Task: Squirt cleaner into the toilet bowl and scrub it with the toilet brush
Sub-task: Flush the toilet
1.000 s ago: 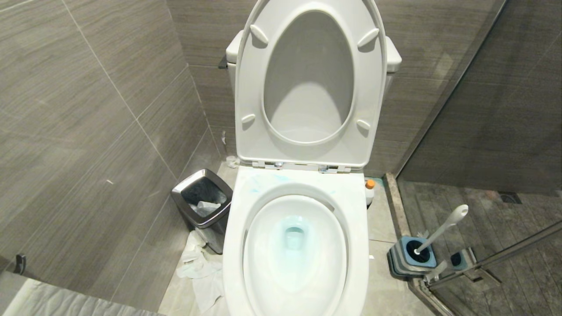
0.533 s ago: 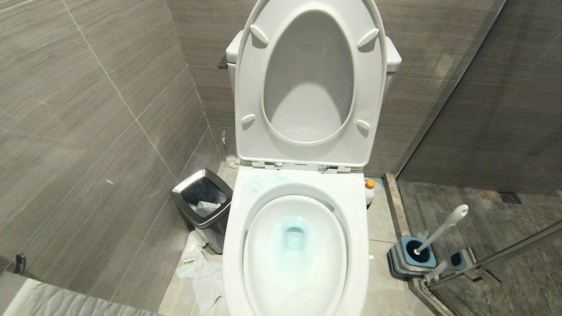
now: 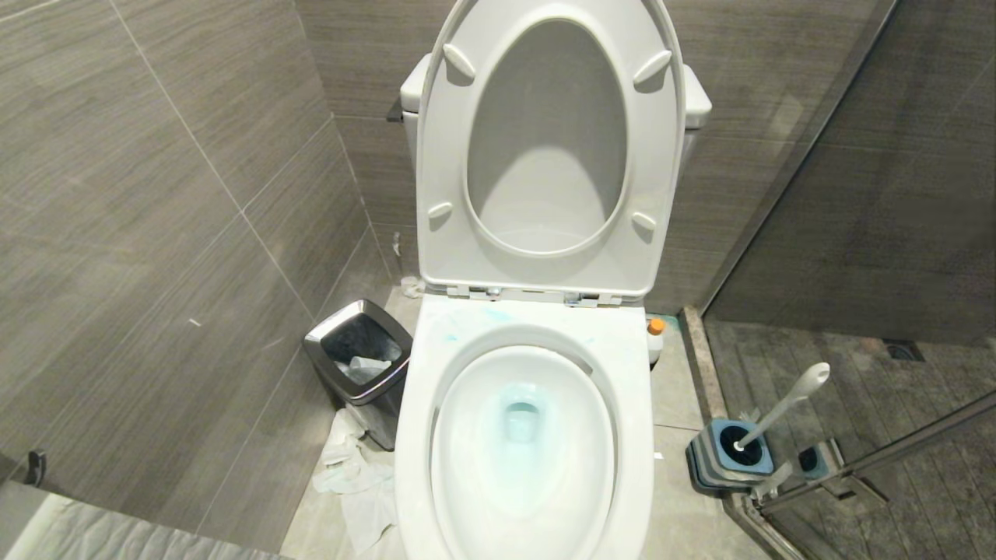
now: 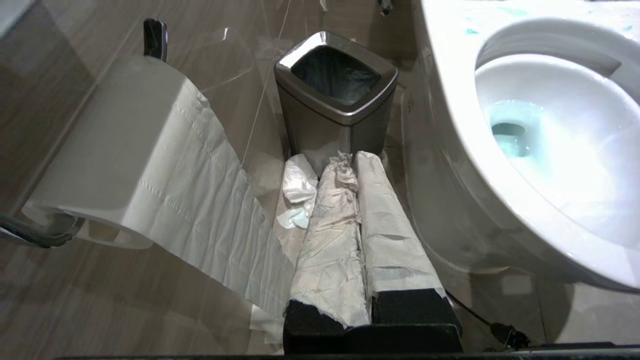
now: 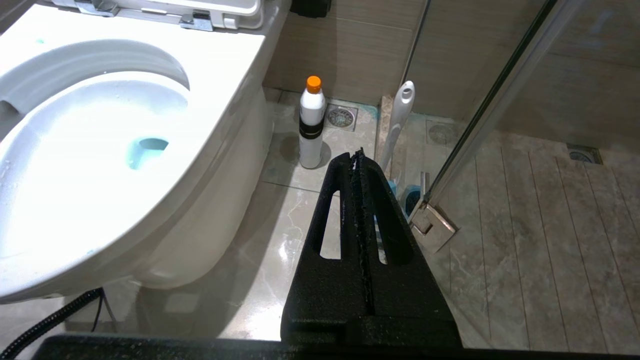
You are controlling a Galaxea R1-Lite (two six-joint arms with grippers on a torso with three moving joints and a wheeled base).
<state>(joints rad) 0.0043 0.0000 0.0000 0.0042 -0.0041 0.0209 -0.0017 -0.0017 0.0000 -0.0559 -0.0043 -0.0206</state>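
Left wrist view shows the left gripper (image 4: 352, 160) low beside the toilet, its two paper-wrapped fingers (image 4: 332, 225) pressed together with nothing between them, tips pointing toward the trash bin (image 4: 336, 95). Crumpled tissue (image 4: 299, 192) lies on the floor just beside the fingertips and in front of the bin. A toilet paper roll (image 4: 125, 165) hangs on the wall on the other side, a long strip trailing down from it.

The right gripper (image 5: 358, 156) hangs low on the opposite side of the toilet, its black fingers (image 5: 377, 215) closed flat against each other and holding nothing. Just beyond its tips stands a white bottle with an orange cap (image 5: 312, 122) on the floor, near the base of the toilet. Next to that, the toilet brush (image 3: 782, 404) leans in its blue-and-grey holder (image 3: 727, 459) at the foot of the glass shower door (image 5: 480, 115), well apart from both grippers.

Between the two arms sits the toilet bowl (image 3: 436, 365), seat and lid raised against the tank. The cleaner (image 3: 523, 420) tints the water at the bottom of the bowl pale blue, and faint teal smears mark the rim near the hinges. Neither arm appears in the head view.
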